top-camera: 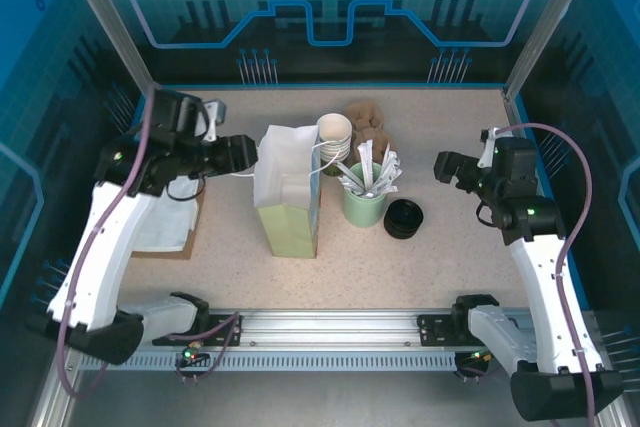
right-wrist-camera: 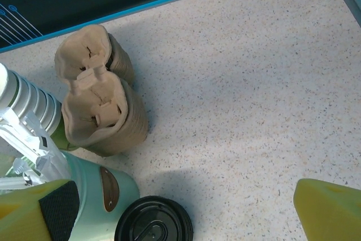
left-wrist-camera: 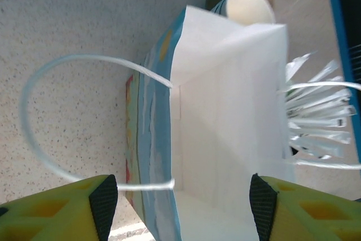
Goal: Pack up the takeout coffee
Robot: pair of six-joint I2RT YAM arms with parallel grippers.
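Left hand: spread, beside bag mouth at 9 o'clock.
Right hand: spread wide, holding nothing; lid at 7 o'clock.

On my right wrist view the bottom edge clips the lid, the left edge the cup stack; my left wrist view cuts off the bag at its floor.

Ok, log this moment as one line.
left gripper open, beside paper bag mouth | right gripper open, near black lid | paper bag upright
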